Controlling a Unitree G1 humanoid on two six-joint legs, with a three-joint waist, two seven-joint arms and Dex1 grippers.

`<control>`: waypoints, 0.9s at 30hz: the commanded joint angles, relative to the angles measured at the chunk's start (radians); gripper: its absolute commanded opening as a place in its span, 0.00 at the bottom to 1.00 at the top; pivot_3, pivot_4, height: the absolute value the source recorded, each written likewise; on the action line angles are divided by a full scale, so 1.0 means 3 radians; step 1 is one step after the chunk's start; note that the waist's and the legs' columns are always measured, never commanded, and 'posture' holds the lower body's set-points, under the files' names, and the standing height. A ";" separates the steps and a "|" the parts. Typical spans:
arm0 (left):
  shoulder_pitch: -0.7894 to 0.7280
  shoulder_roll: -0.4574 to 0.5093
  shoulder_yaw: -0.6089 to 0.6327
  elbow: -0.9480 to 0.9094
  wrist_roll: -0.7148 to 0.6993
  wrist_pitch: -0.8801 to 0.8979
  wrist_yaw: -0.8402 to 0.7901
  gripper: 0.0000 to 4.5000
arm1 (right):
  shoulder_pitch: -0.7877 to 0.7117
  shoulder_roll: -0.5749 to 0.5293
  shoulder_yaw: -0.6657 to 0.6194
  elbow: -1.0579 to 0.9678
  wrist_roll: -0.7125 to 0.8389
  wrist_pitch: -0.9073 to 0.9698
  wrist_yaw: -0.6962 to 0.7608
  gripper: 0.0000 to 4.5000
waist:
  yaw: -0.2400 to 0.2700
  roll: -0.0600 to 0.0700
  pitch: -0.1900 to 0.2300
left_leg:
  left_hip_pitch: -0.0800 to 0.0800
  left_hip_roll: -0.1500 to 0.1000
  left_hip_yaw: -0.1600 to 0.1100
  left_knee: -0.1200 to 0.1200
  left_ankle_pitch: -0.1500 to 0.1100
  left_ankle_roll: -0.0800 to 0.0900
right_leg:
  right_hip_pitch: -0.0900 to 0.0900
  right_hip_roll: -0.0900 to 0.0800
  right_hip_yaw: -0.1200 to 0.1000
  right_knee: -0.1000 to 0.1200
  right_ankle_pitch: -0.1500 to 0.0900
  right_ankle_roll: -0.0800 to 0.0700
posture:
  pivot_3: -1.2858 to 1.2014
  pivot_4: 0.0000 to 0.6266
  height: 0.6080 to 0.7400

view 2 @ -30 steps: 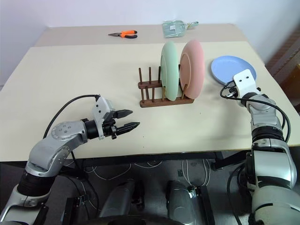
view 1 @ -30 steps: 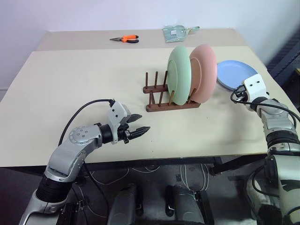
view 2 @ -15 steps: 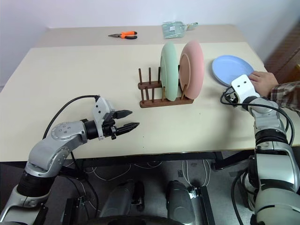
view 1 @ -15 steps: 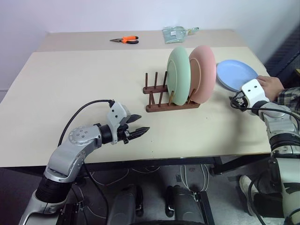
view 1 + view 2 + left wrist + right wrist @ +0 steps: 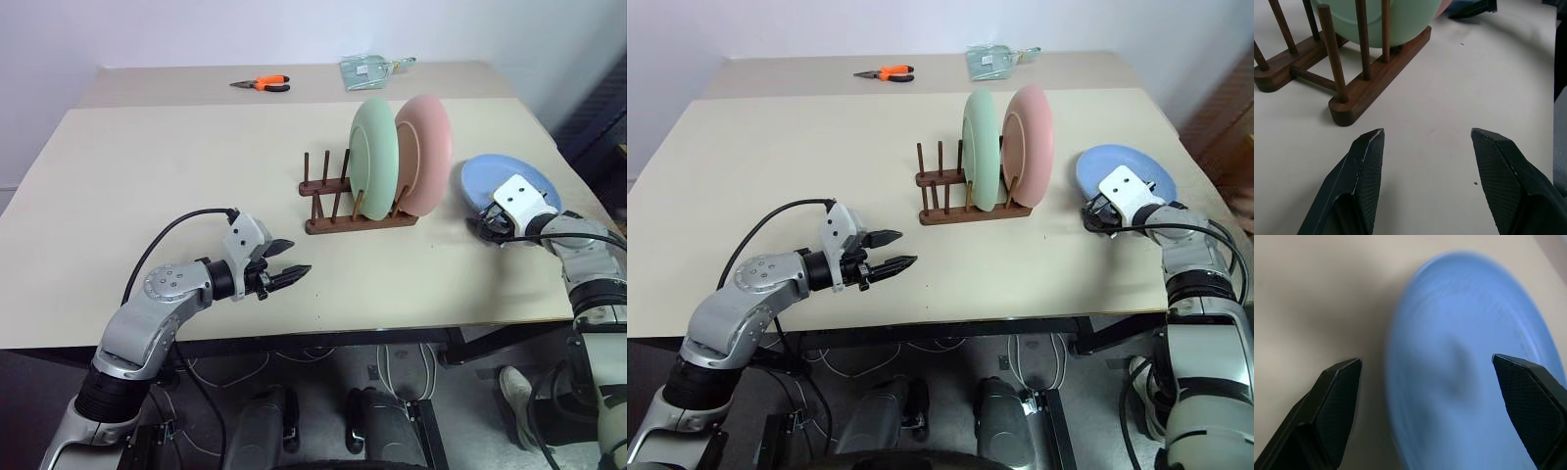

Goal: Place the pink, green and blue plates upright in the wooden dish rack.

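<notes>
Centre frame, the small dark brown wooden dish rack holds the round pale green plate and round pink plate upright. At the right edge, the right gripper spreads wide, empty, over the flat round blue plate. Lower left, the left gripper hangs parted, grasping nothing.

Dark smooth wooden dish rack, matt pastel plates, matt beige table.

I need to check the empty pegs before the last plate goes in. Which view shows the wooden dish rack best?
The left eye view: the whole wooden dish rack shows, empty pegs left of the green plate. The right eye view shows the same. The left wrist view shows a close part of it.
</notes>
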 commanded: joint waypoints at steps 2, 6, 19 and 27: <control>0.0027 0.0001 0.0028 -0.0119 -0.0001 -0.0081 -0.0004 0.64 | -0.0064 -0.0035 -0.0070 0.0028 0.0064 0.0179 0.0022 0.92 | 0.0000 0.0000 0.0000 | 0.0001 0.0000 0.0000 0.0000 0.0000 0.0000 | 0.0001 0.0000 0.0000 0.0000 0.0000 0.0000 | 0.52 0.24 1.00; 0.0010 -0.0012 0.0027 -0.0103 -0.0001 -0.0077 0.0010 0.64 | -0.0134 -0.0005 -0.0151 0.0107 0.0185 0.0410 0.0074 0.54 | 0.0004 0.0000 0.0000 | 0.0001 0.0000 -0.0001 0.0000 0.0000 0.0000 | 0.0002 -0.0001 -0.0001 -0.0001 0.0000 0.0000 | 0.52 0.24 1.00; 0.0058 0.0036 0.0091 -0.0082 0.0012 -0.0111 0.0013 0.64 | -0.0121 -0.0277 -0.0378 -0.1070 0.0211 0.0065 -0.0397 0.02 | -0.0001 0.0014 0.0007 | 0.0001 -0.0001 0.0001 0.0000 0.0000 0.0000 | -0.0001 -0.0004 0.0000 0.0001 0.0000 0.0000 | 0.52 0.24 1.00; 0.0125 0.0236 0.0292 0.0130 0.0054 -0.0272 -0.0066 0.64 | -0.0689 0.0089 -0.1134 -0.3917 0.3243 0.2801 0.0103 0.02 | 0.0015 0.0018 0.0004 | 0.0001 0.0007 -0.0008 -0.0003 0.0000 -0.0004 | -0.0004 -0.0001 -0.0005 0.0004 -0.0002 -0.0006 | 0.52 0.24 1.00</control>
